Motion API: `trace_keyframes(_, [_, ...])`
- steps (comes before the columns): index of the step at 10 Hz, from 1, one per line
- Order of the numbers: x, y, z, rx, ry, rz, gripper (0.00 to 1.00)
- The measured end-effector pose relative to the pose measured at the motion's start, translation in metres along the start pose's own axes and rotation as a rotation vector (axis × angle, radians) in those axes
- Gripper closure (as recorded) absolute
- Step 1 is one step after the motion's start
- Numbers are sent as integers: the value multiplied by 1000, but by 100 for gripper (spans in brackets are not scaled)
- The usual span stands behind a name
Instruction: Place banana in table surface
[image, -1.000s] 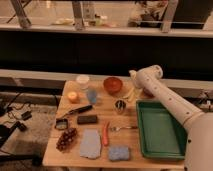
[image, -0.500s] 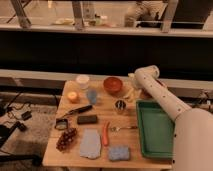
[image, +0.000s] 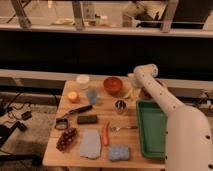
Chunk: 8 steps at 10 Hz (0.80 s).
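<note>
The banana (image: 129, 93), small and pale yellow, lies on the table surface (image: 102, 111) just right of the red bowl (image: 114, 85). My white arm reaches in from the lower right and bends at the back of the table. Its gripper (image: 132, 84) hangs at the arm's end, just above and behind the banana, and is open. The arm hides most of it. I cannot tell whether it touches the banana.
A dark green tray (image: 152, 129) fills the table's right side under my arm. A metal cup (image: 120, 106), blue cup (image: 92, 96), white cup (image: 83, 80), orange fruit (image: 73, 96), carrot (image: 105, 134), grapes (image: 67, 139), blue cloth (image: 90, 144) and sponge (image: 119, 153) also stand here.
The arm's bend has shifted slightly left toward the red bowl, and the arm's lower part looms larger at the right. The objects on the table have not moved.
</note>
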<state>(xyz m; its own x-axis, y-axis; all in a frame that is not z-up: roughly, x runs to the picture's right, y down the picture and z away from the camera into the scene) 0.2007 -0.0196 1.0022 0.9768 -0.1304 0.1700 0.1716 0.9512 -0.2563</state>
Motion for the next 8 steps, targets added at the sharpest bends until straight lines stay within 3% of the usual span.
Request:
trace_keyframes(4, [5,6,3,-18,-17,9,0])
trace_keyframes(6, [5,10,5,-30,-29,6,11])
trace_keyframes(8, [2,11,8,-42,-42,-3,33])
